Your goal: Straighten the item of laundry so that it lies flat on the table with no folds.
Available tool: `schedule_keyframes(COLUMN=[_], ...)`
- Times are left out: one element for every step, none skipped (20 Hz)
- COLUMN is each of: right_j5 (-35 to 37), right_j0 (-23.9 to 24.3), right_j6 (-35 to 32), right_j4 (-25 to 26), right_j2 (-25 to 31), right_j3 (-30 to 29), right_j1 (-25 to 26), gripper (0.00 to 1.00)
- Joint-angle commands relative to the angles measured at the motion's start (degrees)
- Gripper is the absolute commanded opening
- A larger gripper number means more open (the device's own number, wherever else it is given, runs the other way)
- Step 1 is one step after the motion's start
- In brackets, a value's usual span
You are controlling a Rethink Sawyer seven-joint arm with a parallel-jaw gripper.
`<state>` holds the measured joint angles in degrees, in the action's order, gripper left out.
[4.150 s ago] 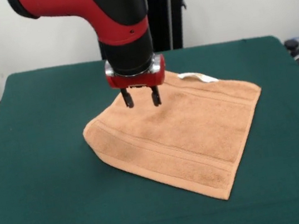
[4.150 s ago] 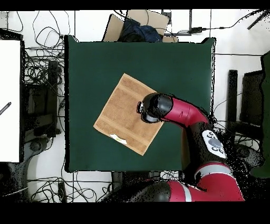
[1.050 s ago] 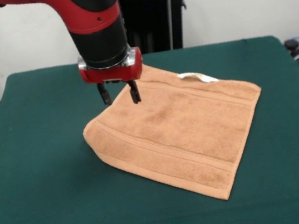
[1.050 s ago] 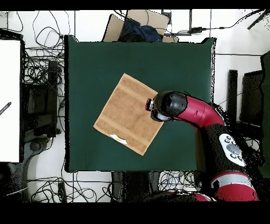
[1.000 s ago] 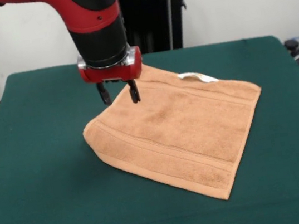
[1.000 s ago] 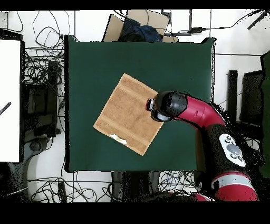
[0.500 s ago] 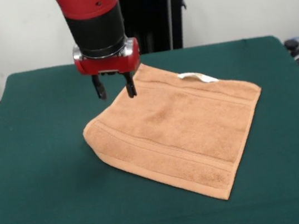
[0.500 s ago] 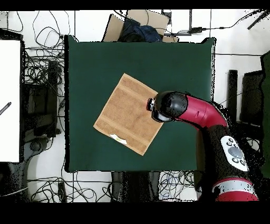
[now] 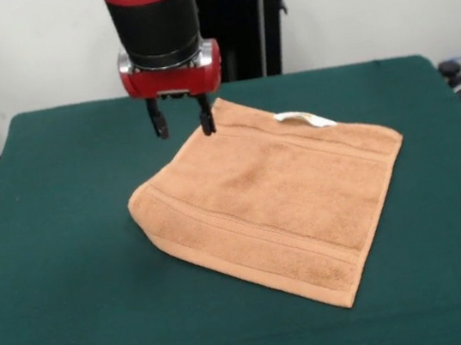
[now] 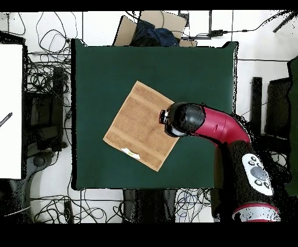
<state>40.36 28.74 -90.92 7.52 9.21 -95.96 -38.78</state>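
The light orange-brown towel (image 9: 277, 196) lies on the dark green table (image 9: 71, 266), spread as a rough diamond. Its left edge (image 9: 143, 213) looks thick and doubled over. The white label (image 9: 305, 118) sticks out at the far edge. My gripper (image 9: 181, 123) hangs open and empty, a little above the towel's far left edge, fingers pointing down. In the overhead view the towel (image 10: 138, 125) sits at the middle of the table (image 10: 192, 70), and the arm's wrist (image 10: 183, 119) covers the towel's right corner and hides the gripper.
The robot's black pedestal (image 9: 239, 24) stands behind the table's far edge. In the overhead view a cardboard box with dark cloth (image 10: 152, 29) sits beyond the table's top edge. Cables lie on the floor around it, and a white board (image 10: 10, 110) stands at the left.
The gripper has risen and shifted slightly to the left, still open and empty. The towel has not moved.
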Motion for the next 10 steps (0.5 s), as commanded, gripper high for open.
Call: schedule_keyframes(right_j5=[-3.21, -3.12, -3.06, -2.97, -2.89, -2.86, -2.83, -2.8, -2.64, -2.32], right_j0=[-2.01, -2.0, -2.08, -2.1, -2.13, -2.16, -2.18, -2.21, -2.34, -2.46], right_j6=[-5.1, -5.11, -5.09, -5.09, -5.1, -5.14, -5.19, -5.23, -5.36, -5.36], right_j4=[1.69, 1.57, 1.56, 1.51, 1.46, 1.41, 1.36, 1.31, 1.28, 1.3], right_j2=[1.34, 1.37, 1.32, 1.27, 1.23, 1.17, 1.11, 1.05, 0.92, 0.84], right_j3=[-4.68, -4.67, -4.81, -4.96, -5.12, -5.19, -5.27, -5.35, -5.31, -5.29], right_j1=[-1.07, -1.01, -1.32, -1.47, -1.61, -1.7, -1.79, -1.89, -2.05, -2.1], gripper=[1.0, 1.0, 1.0, 1.0, 1.0, 1.0, 1.0, 1.0, 1.0, 1.0])
